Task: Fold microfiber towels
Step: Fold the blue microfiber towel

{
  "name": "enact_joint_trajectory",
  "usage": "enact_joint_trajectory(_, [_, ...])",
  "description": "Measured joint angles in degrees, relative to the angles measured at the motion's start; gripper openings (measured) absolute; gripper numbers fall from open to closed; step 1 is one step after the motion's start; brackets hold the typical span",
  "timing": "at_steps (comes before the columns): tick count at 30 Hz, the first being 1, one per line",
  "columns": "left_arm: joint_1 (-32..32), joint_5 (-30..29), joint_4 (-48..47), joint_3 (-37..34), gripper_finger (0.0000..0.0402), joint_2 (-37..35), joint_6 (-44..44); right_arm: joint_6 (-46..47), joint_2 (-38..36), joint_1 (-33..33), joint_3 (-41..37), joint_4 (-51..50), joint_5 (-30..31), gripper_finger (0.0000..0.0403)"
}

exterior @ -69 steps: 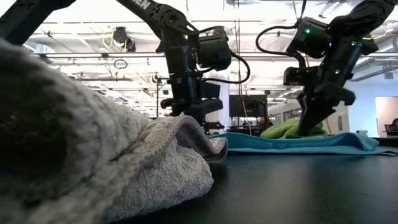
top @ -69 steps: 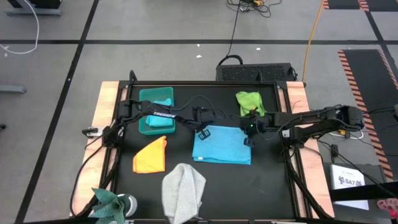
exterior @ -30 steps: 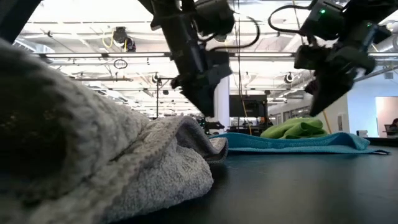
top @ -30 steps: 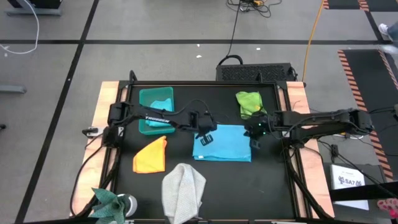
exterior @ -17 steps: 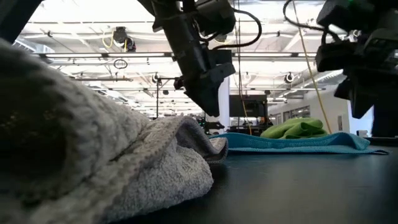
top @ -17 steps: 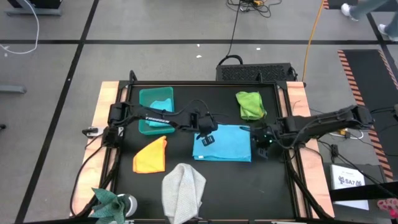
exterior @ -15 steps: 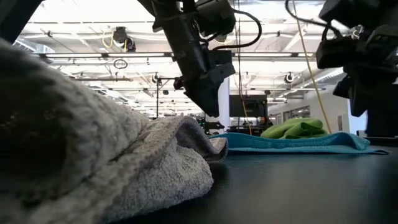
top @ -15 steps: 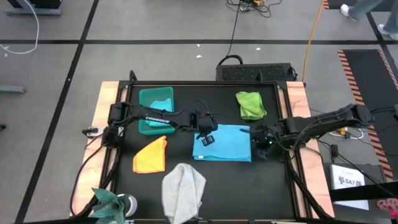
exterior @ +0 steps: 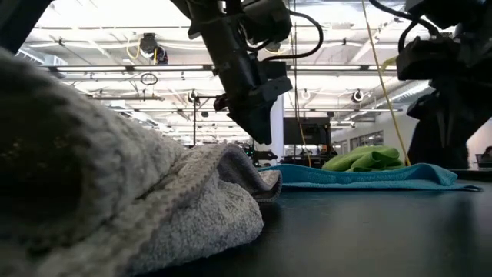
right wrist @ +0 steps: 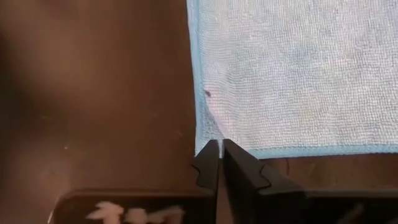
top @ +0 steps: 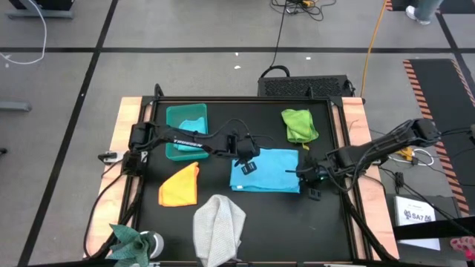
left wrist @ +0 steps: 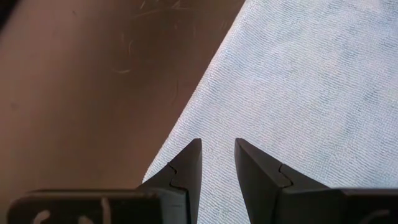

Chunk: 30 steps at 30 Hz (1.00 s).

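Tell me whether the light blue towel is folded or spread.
Folded: the light blue towel lies folded as one rectangle, its hemmed corner flat in the right wrist view.

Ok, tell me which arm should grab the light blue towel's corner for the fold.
Right, probably. The right gripper is nearly shut at the light blue towel corner; the left gripper hangs over its far edge.

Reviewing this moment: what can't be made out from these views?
- Low view: crumpled light grey towel fills the foreground, hiding the orange-yellow towel.
- Right wrist view: whether the right gripper pinches the flat light blue towel corner; the fingers cover it.
- High view: teal plastic bin partly hidden under the left arm.
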Motion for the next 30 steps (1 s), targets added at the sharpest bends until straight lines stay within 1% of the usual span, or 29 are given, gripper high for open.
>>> enact_joint_trajectory(8, [0.0,0.0,0.0,0.0,0.0099,0.0,-1.4,-4.6,3.3,0.0,0.0,0.9,0.2,0.0096])
enact_joint_trajectory(13, [0.0,0.0,0.0,0.0,0.0099,0.0,-2.0,-9.9,5.4,0.0,0.0,2.6,0.4,0.0126])
enact_joint_trajectory(19, [0.0,0.0,0.1,0.0,0.0099,0.0,-2.7,-11.8,7.6,0.0,-1.1,3.0,0.8,0.0134])
enact_joint_trajectory(23, [0.0,-0.1,0.1,0.0,0.0099,0.0,-2.7,-12.9,8.1,0.0,-1.2,3.2,3.1,0.0131])
enact_joint_trajectory(30, [0.0,-0.1,0.1,0.0,0.0099,0.0,-2.7,-13.0,8.1,0.0,-1.2,4.6,3.4,0.013])
